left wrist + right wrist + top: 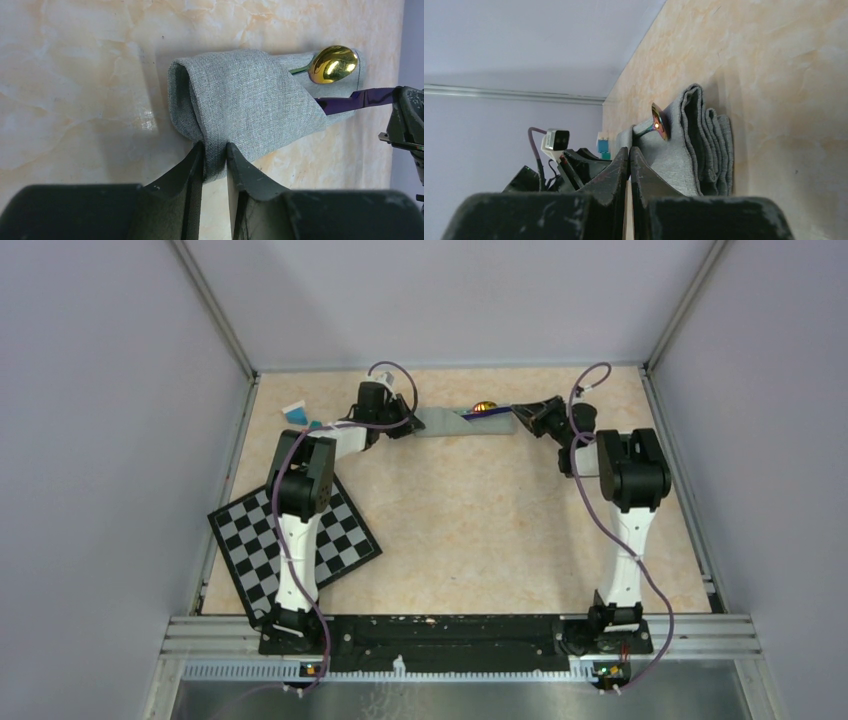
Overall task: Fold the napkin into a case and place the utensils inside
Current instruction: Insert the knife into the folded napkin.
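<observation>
The grey-green napkin is folded into a narrow case at the far side of the table. In the left wrist view, my left gripper is shut on a raised fold at the near edge of the case. The spoon lies with its golden bowl on the open right end of the case. The straight purple utensil sticks out of that end and runs into my right gripper. In the right wrist view, the right gripper has its jaws pressed together, and the utensil between them is hidden.
A black-and-white checkered board lies at the left under my left arm. Small coloured blocks sit at the far left, near the back wall. The enclosure walls stand close behind the case.
</observation>
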